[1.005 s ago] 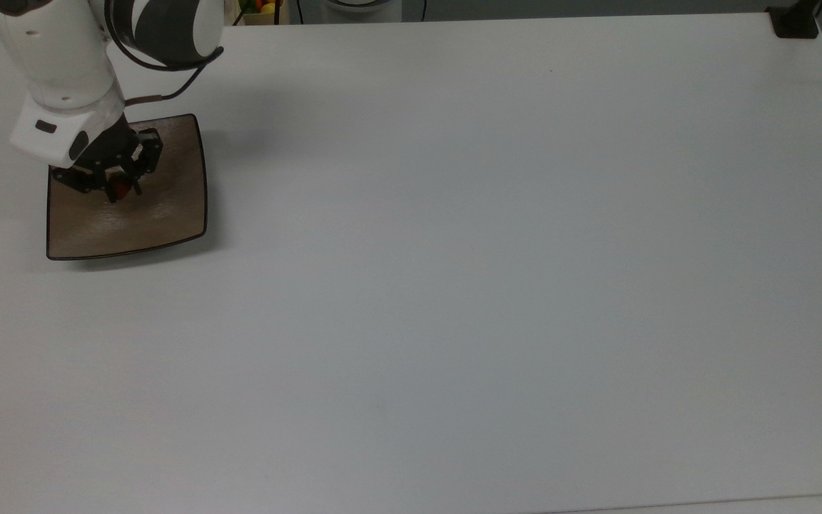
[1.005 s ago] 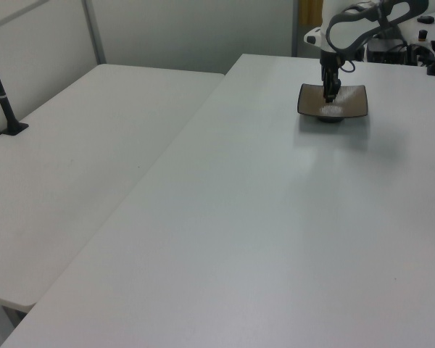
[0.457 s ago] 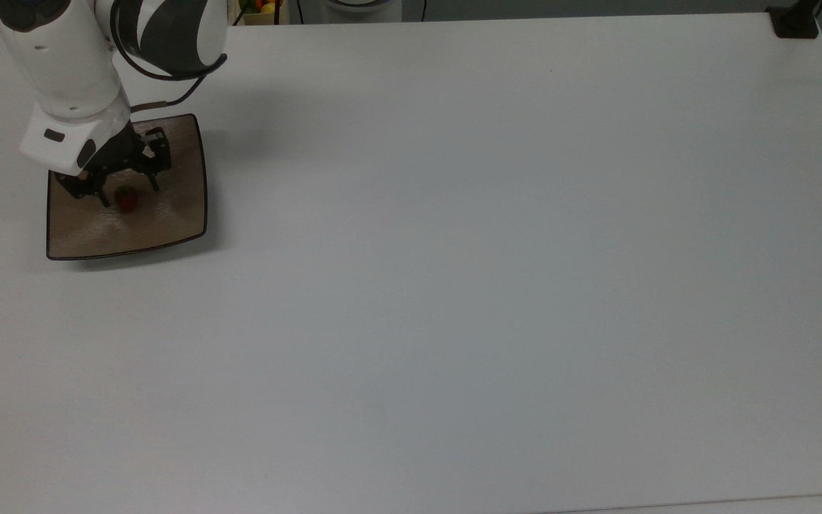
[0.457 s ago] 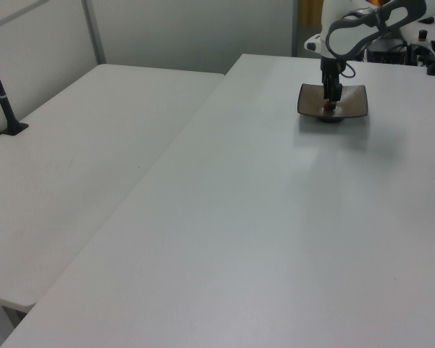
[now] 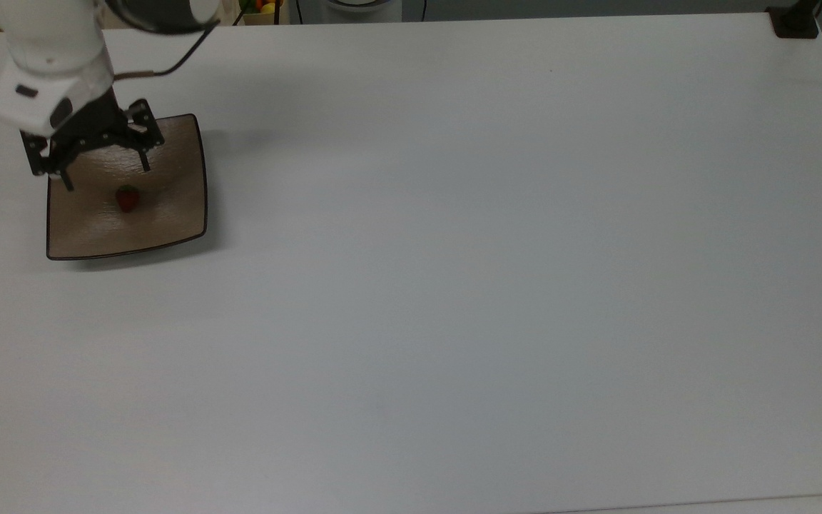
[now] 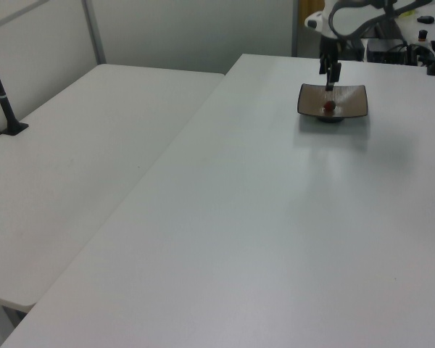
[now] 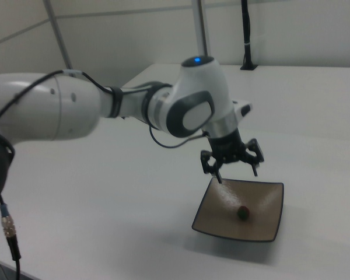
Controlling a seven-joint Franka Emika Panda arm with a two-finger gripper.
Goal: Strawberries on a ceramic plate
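Note:
One small red strawberry lies loose in the dished middle of the square tan-brown ceramic plate. The plate sits on the white table at the top view's left. My gripper hangs open above the plate's back part, clear of the strawberry, with nothing between its spread fingers.
The white table stretches wide to the top view's right of the plate. A black camera mount stands at its far right corner. A second white table with a black pole adjoins in the left view's left.
The gripper opened, let go of the strawberry on the plate, then rose and drew back toward the plate's rear edge. The strawberry stays where it was set.

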